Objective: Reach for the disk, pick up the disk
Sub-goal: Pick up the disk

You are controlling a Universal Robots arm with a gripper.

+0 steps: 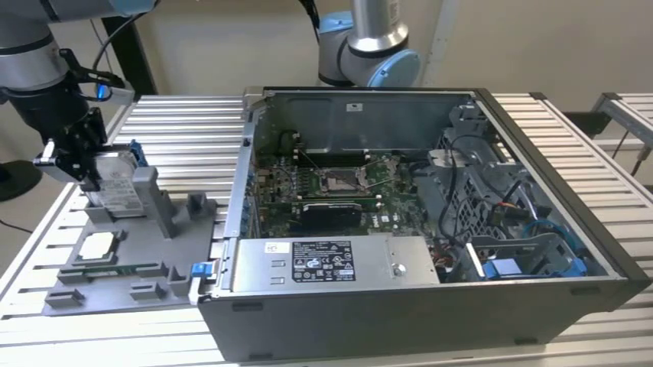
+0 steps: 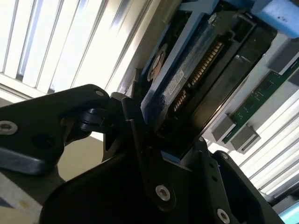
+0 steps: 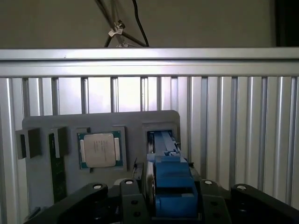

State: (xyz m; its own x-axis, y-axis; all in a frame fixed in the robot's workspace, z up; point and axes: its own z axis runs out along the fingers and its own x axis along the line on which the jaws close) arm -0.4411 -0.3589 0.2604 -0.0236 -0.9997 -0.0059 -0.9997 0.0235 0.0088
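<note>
Reach looks done: we've got the gripper (image 1: 84, 167) pinching the disk (image 1: 115, 191) across its blue bracket, 1 finger (image 3: 140, 189) per side. Disk stands upright in the grey tray (image 1: 153, 256), beside the case (image 1: 429, 306). Lift not yet evident.

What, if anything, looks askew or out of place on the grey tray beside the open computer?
Only the disk stands out. It sits on edge and tilted rather than flat, gripped by the hand over the grey tray. The chip lies flat in its recess.
</note>
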